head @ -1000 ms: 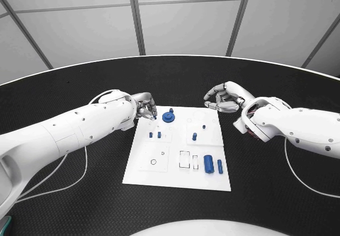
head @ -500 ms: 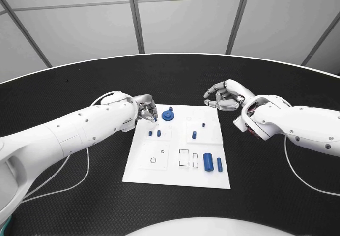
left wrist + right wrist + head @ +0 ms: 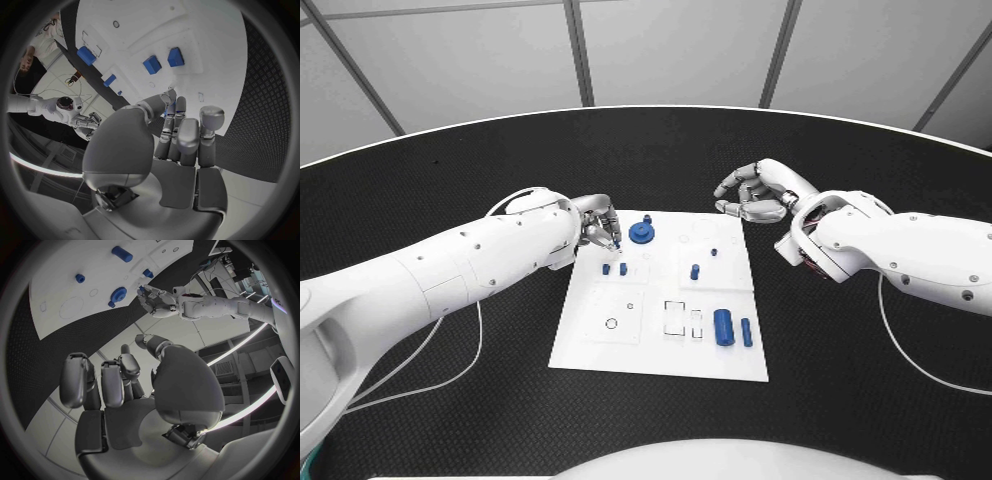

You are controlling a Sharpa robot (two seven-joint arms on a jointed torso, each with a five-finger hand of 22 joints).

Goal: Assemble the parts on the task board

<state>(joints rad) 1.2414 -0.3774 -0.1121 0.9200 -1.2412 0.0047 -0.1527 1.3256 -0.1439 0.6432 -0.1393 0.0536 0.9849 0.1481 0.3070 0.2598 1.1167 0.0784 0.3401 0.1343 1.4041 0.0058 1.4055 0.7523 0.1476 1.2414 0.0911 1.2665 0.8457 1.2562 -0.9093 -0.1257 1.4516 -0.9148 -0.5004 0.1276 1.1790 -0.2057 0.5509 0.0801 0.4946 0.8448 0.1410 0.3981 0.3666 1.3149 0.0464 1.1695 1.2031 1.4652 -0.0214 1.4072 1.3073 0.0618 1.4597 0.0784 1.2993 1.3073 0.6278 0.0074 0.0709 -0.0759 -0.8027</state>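
The white task board lies mid-table. On it are a round blue knob, two small blue pieces, a blue peg, and a thick blue cylinder beside a thinner one. My left hand hovers over the board's far left corner, fingertips drawn together, pinching a small blue part just left of the knob. My right hand hangs over the black table past the board's far right corner, its fingers curled in around nothing.
The black table surrounds the board, with its round pale rim at the back. A white cable trails under my left arm. The board shows empty outlined slots near its front.
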